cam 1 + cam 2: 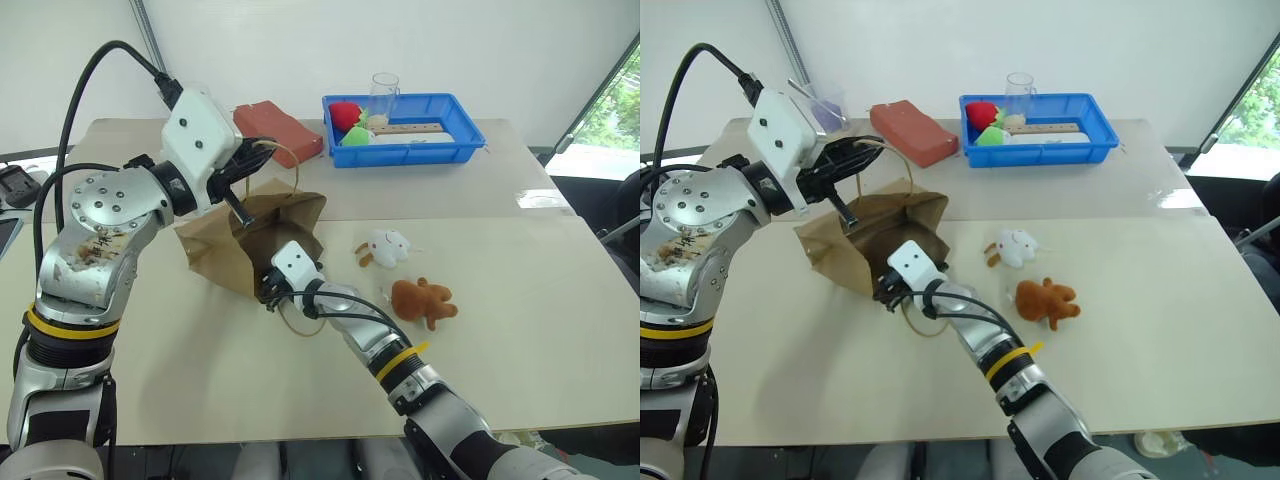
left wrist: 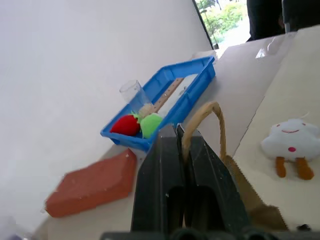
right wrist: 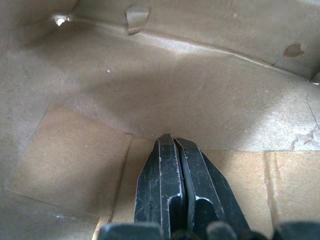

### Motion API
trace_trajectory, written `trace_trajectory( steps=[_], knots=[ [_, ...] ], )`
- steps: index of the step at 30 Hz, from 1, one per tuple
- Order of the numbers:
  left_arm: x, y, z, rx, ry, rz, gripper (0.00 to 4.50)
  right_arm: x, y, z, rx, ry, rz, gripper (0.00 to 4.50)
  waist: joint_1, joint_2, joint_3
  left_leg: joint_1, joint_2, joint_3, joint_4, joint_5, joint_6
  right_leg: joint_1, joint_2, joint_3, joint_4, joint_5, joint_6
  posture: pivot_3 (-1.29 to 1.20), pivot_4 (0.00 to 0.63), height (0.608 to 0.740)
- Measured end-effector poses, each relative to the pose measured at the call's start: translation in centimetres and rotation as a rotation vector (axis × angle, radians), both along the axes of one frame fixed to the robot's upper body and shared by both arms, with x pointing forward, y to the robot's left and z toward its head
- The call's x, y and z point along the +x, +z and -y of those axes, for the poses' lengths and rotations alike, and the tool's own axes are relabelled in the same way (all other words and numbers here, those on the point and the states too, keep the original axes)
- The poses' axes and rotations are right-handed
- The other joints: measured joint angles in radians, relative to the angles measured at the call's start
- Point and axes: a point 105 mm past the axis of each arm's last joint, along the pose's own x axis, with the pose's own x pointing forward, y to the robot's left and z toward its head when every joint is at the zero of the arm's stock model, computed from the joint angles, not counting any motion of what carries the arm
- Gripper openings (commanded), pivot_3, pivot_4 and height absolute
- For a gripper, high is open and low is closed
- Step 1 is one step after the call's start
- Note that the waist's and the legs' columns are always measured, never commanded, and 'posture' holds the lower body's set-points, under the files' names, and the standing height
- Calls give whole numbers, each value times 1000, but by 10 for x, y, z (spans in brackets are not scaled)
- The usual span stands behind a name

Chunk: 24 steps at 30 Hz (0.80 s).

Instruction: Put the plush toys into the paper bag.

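Pale wooden table fills most of the room in front of me, backed by a white wall. On it, left of centre, lies the paper bag on its side, mouth facing the near edge. The left gripper is raised above the bag with its fingers pressed together on one twisted loop handle, lifting that side. The right gripper is pushed inside the bag's mouth, its fingers together with nothing between them, tips against the brown paper inner wall.

At the far edge sits a blue tray with red and green soft toys and a clear cup, and beside it a red block.

Both plush toys lie on the table to the right of the bag, outside it: the white plush toy nearer the bag, the brown plush toy just in front of it.
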Motion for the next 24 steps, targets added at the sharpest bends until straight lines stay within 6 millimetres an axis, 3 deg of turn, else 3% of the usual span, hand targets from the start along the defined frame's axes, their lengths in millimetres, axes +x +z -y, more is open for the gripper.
trace_trajectory(
  steps=[3,8,13,14,17,24],
  knots=[
    [-2,-10,0,3,-3,-12,0,0,1,0,4,-4,1,74,0,0,0,0,0,0,0,0,0,0,0,0,0,0,0,0,150,740],
    [-2,-41,-4,-109,-9,-193,0,-1,5,-1,22,6,-11,74,-1,0,0,-4,1,-1,0,0,0,-3,0,0,0,0,0,0,150,740],
    [-8,-48,-4,-138,-33,-234,0,-17,31,-7,89,82,22,74,0,0,0,-6,1,-1,0,0,0,-6,0,-1,1,0,0,0,150,740],
    [-9,-50,-4,-137,-36,-239,0,-22,35,-6,97,101,28,649,0,0,0,-7,1,-1,0,0,0,-6,0,-1,0,0,0,0,150,740],
    [-11,-53,-4,-134,-42,-242,0,-32,43,10,73,136,39,1595,7,0,0,-8,0,-2,0,0,0,-6,-2,-2,-1,0,0,0,150,740],
    [-13,-55,0,-148,-69,-253,0,-49,52,66,-31,161,16,4043,22,0,0,-8,0,0,1,0,0,-5,0,-4,-2,0,0,0,150,740]
  ],
)
